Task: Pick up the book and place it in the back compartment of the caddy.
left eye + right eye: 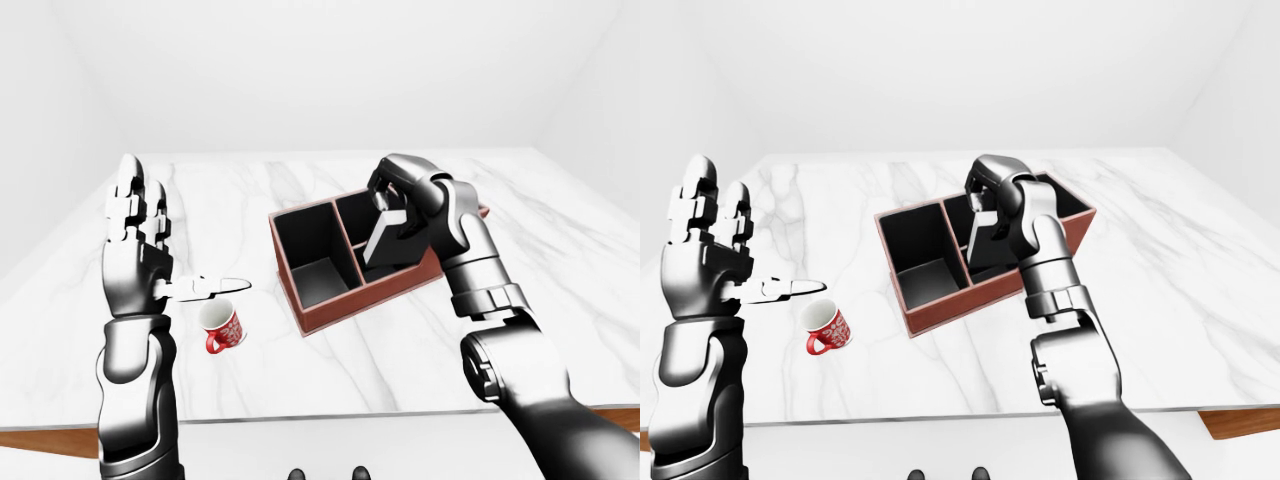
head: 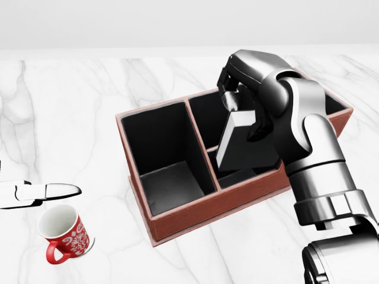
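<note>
The book [image 2: 246, 148] is gripped by the right hand [image 2: 240, 97] over the caddy [image 2: 177, 222], not dropped in yet; left hand [image 1: 135, 225] open.

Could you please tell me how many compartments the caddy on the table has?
4 visible in the caddy: a large one at the head view's left, a small one at lower middle beneath the book, another small one at upper middle, and one along the upper right, partly hidden by the right hand.

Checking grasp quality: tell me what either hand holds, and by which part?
The right hand grips the book by its upper end; the left hand is open and empty.
</note>
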### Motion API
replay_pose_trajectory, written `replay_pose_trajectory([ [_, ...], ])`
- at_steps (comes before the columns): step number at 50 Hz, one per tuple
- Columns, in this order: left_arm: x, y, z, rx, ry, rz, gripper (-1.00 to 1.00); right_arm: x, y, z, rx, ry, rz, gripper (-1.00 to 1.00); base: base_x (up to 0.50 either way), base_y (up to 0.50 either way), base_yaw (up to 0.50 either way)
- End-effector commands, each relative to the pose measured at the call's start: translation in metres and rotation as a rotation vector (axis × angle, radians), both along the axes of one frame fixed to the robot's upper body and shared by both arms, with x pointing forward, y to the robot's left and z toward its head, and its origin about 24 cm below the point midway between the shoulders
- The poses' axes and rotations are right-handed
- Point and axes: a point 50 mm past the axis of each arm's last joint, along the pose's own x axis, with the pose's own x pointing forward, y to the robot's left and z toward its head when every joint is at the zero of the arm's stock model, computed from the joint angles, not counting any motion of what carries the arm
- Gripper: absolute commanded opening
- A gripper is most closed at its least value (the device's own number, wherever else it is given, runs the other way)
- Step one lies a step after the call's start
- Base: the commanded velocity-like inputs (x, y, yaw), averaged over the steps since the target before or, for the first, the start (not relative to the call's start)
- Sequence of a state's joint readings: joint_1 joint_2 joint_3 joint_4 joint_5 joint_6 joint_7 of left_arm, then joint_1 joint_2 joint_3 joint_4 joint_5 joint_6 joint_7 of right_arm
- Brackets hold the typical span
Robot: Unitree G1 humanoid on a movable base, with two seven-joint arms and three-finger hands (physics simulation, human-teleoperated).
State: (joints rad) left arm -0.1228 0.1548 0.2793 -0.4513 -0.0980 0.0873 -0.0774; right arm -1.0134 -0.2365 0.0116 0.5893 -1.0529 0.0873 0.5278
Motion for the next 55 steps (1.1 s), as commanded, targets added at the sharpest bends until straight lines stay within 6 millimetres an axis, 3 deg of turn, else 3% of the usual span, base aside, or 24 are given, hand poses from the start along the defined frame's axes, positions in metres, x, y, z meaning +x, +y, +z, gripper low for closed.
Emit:
replay_pose_trajectory([
  [1,-0.001,0.000,0.002,0.000,-0.010,0.000,1.00,0.008,-0.001,0.000,-0.019,-0.035,-0.041,-1.00,0.00,0.00,0.00],
  [28,-0.001,0.001,0.003,-0.001,-0.016,0.002,1.00,0.013,0.018,-0.031,-0.106,-0.042,0.082,-1.00,0.00,0.00,0.00],
  [55,0.000,0.000,0.001,0.000,-0.004,0.001,1.00,0.021,-0.005,-0.038,-0.152,-0.045,-0.010,-1.00,0.00,0.00,0.00],
])
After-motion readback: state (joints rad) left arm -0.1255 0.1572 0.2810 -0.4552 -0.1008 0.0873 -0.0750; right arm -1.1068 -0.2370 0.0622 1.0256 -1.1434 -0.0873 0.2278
